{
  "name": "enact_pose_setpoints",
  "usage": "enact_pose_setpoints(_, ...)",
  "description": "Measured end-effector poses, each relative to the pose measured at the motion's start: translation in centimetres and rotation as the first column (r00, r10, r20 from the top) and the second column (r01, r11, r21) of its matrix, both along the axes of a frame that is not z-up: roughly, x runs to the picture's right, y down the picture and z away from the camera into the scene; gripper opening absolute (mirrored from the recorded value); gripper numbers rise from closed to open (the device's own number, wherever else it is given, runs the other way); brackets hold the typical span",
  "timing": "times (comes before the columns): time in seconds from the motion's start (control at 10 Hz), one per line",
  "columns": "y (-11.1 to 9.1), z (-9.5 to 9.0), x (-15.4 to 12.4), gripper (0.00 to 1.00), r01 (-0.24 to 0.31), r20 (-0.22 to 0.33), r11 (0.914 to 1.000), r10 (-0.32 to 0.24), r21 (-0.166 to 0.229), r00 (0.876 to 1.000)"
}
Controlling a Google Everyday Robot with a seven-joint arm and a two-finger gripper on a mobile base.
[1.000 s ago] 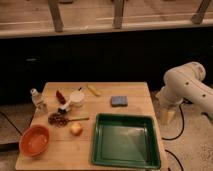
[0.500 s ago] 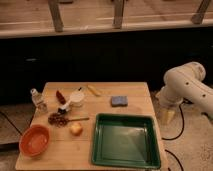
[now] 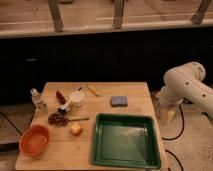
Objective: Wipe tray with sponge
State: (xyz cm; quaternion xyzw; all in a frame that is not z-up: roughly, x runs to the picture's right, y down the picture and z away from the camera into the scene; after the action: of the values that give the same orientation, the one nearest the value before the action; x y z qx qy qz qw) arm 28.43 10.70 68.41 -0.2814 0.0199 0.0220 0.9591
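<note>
The dark-green tray (image 3: 125, 142) lies on the front right part of the wooden table (image 3: 50, 156), and nothing lies in it. The small blue-grey sponge (image 3: 118, 101) lies flat on the table just behind the tray's far rim. My white arm (image 3: 182, 85) is off the table's right side. My gripper (image 3: 167, 116) is raised beside the table's right edge, apart from both the tray and the sponge.
An orange bowl (image 3: 35, 140) sits at the front left. A white cup (image 3: 76, 98), a small bottle (image 3: 36, 98), a red item (image 3: 60, 96), dark red bits (image 3: 58, 119), a small round fruit (image 3: 76, 129) and a yellow item (image 3: 94, 90) fill the left half. A dark counter stands behind.
</note>
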Motion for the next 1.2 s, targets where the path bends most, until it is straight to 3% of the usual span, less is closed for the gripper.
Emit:
enact_pose_setpoints(0.3, 0.0, 0.0, 0.0, 0.8, 0.0, 0.0, 1.0, 0.0, 0.0, 1.0)
enact_pose_setpoints(0.7, -1.9, 3.4, -3.2, 0.8, 0.066, 0.035, 0.9976, -0.066, 0.023, 0.997)
enact_pose_setpoints(1.2, -2.0, 5.4, -4.0, 0.8, 0.109, 0.068, 0.9931, -0.112, 0.043, 0.991)
